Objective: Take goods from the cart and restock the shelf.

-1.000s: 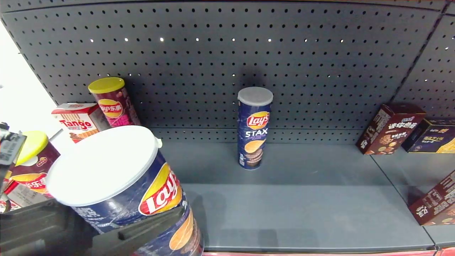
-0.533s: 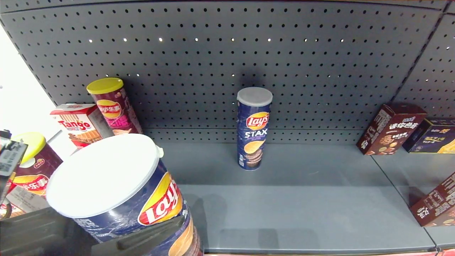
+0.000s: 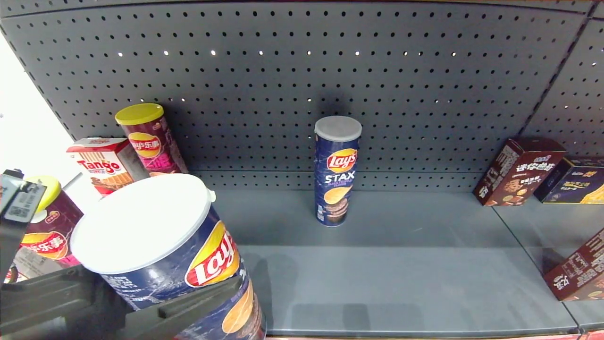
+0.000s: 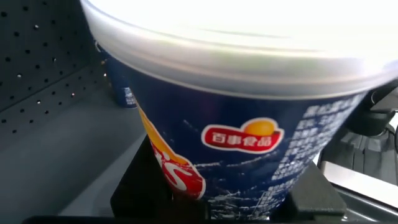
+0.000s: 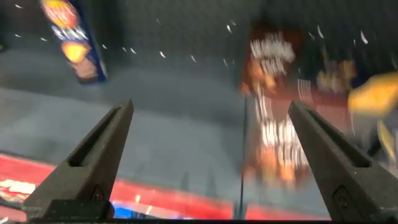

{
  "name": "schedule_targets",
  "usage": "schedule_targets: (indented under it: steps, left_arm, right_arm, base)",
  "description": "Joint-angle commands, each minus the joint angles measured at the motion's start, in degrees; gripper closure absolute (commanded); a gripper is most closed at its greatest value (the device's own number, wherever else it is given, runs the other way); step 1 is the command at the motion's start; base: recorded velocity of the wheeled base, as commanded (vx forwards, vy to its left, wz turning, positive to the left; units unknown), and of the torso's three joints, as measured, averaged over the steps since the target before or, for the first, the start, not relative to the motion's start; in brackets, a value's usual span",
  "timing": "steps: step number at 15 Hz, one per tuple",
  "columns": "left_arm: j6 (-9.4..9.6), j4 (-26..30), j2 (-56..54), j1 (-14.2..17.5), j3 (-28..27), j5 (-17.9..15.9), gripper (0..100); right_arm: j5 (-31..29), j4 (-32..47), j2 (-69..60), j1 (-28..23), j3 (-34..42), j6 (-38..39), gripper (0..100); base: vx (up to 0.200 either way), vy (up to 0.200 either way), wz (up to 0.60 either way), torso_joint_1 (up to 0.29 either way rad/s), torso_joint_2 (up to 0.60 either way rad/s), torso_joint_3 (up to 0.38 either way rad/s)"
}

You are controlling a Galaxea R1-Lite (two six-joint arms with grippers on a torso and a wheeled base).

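Holding, left claw (image 3: 155, 293): it is closed on a blue can (image 3: 155, 245) with a white lid. One dark finger (image 3: 198, 302) lies across the can's front low down, and the other sits on its far side. In the left wrist view the claw (image 4: 230, 199) has a pad on each side of the can (image 4: 249, 124).
Held can: it is at the front left of the grey shelf (image 3: 401, 283) and tilted, with the lid leaning left. Its base is cut off by the picture's edge, so I cannot tell whether it touches the shelf.
Right claw (image 5: 211, 155): spread wide with nothing between its fingers. It faces the shelf front, and the view past it is blurred.
Second blue can (image 3: 337, 174): it stands upright near the middle of the shelf, just in front of the pegboard back wall (image 3: 283, 71) and well apart from the held can. It also shows as a sliver in the left wrist view (image 4: 121, 87) and as a blur in the right wrist view (image 5: 71, 40).
Left end of shelf: a red can with a yellow lid (image 3: 148, 137) stands at the back wall, with a red-and-white box (image 3: 101, 163) just beside it. Another red can (image 3: 45, 222) is nearer the front — partly hidden behind the arm.
Right end of shelf: a brown box (image 3: 516, 170) stands at the back, with a dark blue box (image 3: 573, 184) next to it. A second brown box (image 3: 578, 271) is nearer the front edge.
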Motion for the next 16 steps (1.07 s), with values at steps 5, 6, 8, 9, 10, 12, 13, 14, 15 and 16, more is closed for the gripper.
schedule_targets:
  steps: [5,6,8,9,10,12,13,14,15,16]
  left_arm:
    - [-1.72,0.0,0.0,1.4,0.0,0.0,100]
    - [-1.72,-0.1,0.0,1.4,-0.1,0.0,100]
    - [-1.80,-0.1,0.0,1.4,-0.2,0.0,100]
    - [-1.72,-0.1,0.1,1.3,-0.6,-0.1,100]
    - [-1.80,-0.1,0.2,1.3,-0.7,-0.2,100]
    - [-1.80,0.0,0.2,1.5,-0.5,-1.3,100]
    - [-1.80,0.0,0.2,1.6,-0.5,-1.3,100]
    - [-1.80,0.0,0.2,1.6,-0.5,-1.3,100]
    - [-1.80,0.0,0.2,1.6,-0.5,-1.3,100]
    - [-1.80,0.0,0.2,1.6,-0.5,-1.3,100]
  right_arm:
    - [4.6,-12.8,29.5,11.2,-9.6,-3.9,0]
    - [5.0,-14.6,34.0,11.3,-11.6,-4.6,0]
    - [10.5,-17.4,38.4,11.4,-13.0,-4.6,0]
    - [13.4,-18.6,40.6,11.6,-13.4,-4.6,0]
    - [14.8,-18.7,41.3,11.8,-14.0,-4.6,0]
    - [19.5,-18.5,45.7,13.4,-18.7,-4.7,0]
    - [20.8,-19.4,48.2,14.3,-20.2,-4.9,0]
    - [22.4,-20.7,49.9,14.8,-22.0,-5.0,0]
    - [25.3,-22.7,52.7,14.9,-23.6,-5.3,0]
    - [28.2,-24.6,54.1,14.9,-24.4,-5.8,0]
  base:
    - [0.000,0.000,0.00,0.000,0.00,0.000]
    - [0.000,0.000,0.00,0.000,0.00,0.000]
    - [0.000,0.000,0.00,0.000,0.00,0.000]
    - [0.000,0.000,0.00,0.000,0.00,0.000]
    - [0.000,0.000,0.00,0.000,0.00,0.000]
    - [0.000,0.000,0.00,0.000,0.00,0.000]
    - [0.000,0.000,0.00,0.000,0.00,0.000]
    - [0.000,0.000,0.00,0.000,0.00,0.000]
    - [0.000,0.000,0.00,0.000,0.00,0.000]
    - [0.000,0.000,0.00,0.000,0.00,0.000]
